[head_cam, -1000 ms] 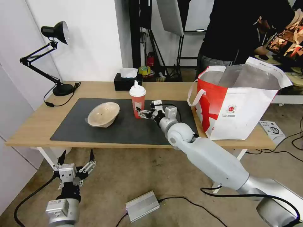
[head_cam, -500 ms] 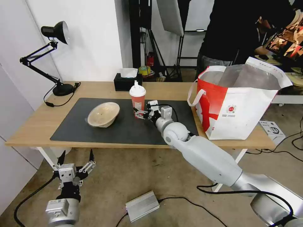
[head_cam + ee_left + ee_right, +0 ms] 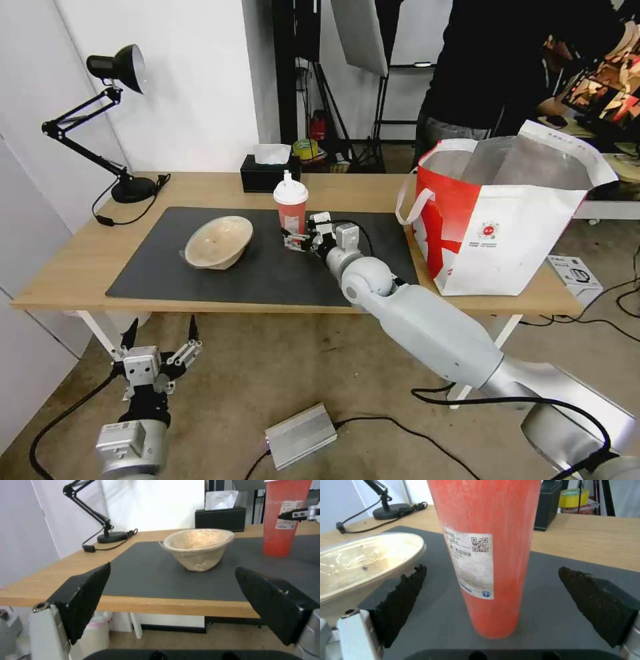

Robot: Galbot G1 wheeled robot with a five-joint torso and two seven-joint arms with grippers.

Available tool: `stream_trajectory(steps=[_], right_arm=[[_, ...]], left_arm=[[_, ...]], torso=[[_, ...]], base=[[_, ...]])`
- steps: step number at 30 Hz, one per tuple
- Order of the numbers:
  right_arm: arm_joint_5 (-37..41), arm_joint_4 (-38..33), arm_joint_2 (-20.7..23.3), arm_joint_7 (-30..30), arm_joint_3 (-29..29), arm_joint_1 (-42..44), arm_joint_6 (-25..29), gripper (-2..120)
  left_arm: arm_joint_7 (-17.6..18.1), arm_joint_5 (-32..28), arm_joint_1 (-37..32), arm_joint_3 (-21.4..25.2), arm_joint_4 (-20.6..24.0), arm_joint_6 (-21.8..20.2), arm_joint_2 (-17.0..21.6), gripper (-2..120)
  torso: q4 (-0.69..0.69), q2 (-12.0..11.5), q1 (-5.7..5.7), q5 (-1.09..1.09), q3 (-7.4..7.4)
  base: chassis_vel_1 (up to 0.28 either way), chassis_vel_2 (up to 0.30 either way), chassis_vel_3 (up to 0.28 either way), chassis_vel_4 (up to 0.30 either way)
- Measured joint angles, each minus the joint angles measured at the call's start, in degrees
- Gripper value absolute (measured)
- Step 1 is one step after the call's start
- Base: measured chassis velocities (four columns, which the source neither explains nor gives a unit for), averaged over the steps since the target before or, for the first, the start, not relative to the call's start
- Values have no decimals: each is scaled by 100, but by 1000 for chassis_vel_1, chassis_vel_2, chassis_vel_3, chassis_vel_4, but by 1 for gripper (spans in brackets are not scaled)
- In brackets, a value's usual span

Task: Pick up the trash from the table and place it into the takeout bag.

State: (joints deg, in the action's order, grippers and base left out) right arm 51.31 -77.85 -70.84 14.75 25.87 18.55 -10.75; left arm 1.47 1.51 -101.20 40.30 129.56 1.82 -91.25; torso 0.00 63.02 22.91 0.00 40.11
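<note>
Left gripper (image 3: 162,341): open, parked in front of the table (image 3: 60,267) edge, unchanged.
Bowl (image 3: 219,241): left of the cup, unmoved.
Cup (image 3: 291,208): upright on the mat (image 3: 167,267).
Right gripper (image 3: 291,238): open, has moved closer, fingers (image 3: 400,605) flanking the cup.
Bag (image 3: 500,220): right of the cup.

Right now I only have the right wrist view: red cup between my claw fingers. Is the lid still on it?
Observer: Yes, the red cup carries its white lid, upright on the dark mat.
Operator: Where's the takeout bag?
Observer: The takeout bag stands open at the table's right end, to the right of the right claw.
Operator: And my other arm?
Observer: The left claw is held open in front of the table's front edge, facing the beige bowl.
</note>
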Motion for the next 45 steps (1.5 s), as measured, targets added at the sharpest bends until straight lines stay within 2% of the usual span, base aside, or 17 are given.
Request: stream_trajectory(steps=[45], right_arm=[[-191,969,-469,-294,141,-324,259,100]], left_arm=[[16,-2,-18,1,8,69,-1,100]], torso=[[0,0,0,0,0]], base=[[0,0,0,0]])
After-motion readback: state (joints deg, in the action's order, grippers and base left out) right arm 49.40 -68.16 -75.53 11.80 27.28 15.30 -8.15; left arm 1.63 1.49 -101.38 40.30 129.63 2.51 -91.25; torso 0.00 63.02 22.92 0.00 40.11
